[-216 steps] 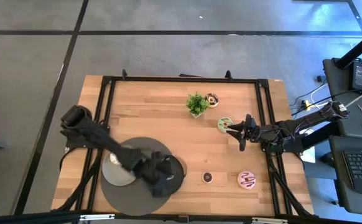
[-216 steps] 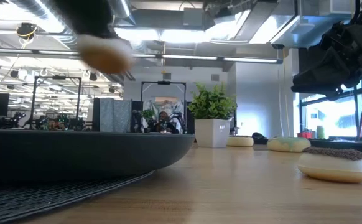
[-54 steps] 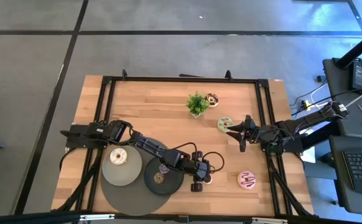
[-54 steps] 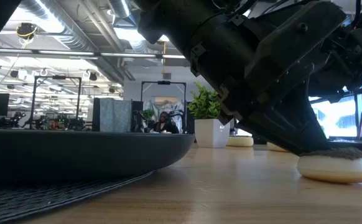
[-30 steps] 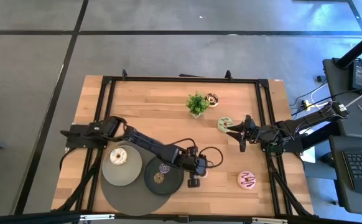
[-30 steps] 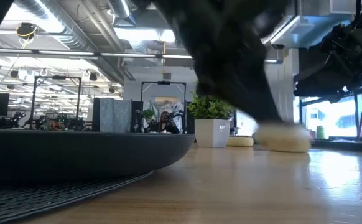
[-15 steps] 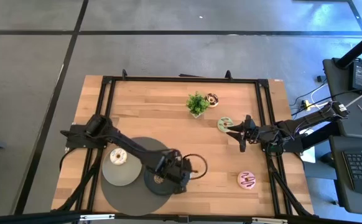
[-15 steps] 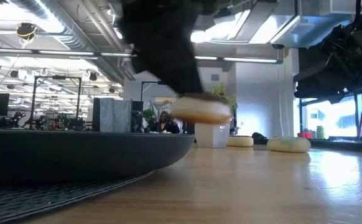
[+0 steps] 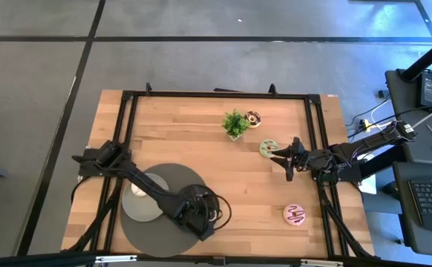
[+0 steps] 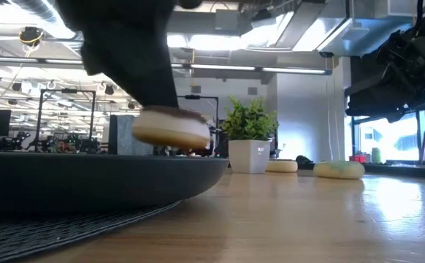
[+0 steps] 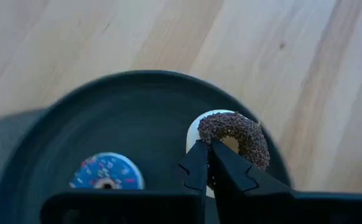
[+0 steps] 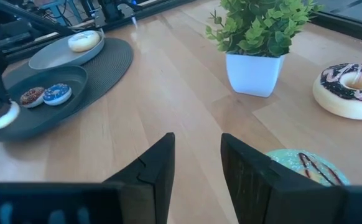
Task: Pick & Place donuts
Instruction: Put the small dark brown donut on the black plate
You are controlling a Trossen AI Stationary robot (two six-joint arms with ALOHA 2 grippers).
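Chocolate donut (image 11: pixel 232 138): pinched at its rim by the left gripper (image 11: pixel 204 163), jaws closed on it, carried above the dark plate (image 11: pixel 56 137) just inside that plate's edge. Low view shows the donut clear of the plate, not yet set down. Edge grip through the ring hole probably chosen because the donut lies too flat to clamp across; it also lets the ring hang level for release.

Already on the dark plate: blue donut (image 11: pixel 106 173) and, beside it in the right wrist view, a brown donut (image 12: pixel 32 96). Cream donut (image 12: pixel 84 41) sits on the grey plate (image 12: pixel 53 57); both plates rest on a round mat (image 9: pixel 134 241) at the desk's (image 9: pixel 179 141) near left, likely the drop zone.

Not yet collected: green donut (image 9: pixel 267 147) just in front of the right gripper (image 9: pixel 288 159), a dark-iced donut (image 9: pixel 254 118) touching or just beside the plant (image 9: pixel 235 123), and the pink donut (image 9: pixel 295 214) near the right front edge.

Right gripper: fingers parted, empty, waiting next to the green donut, presumably staged for the next pick.

No legible writing or brand marks anywhere.
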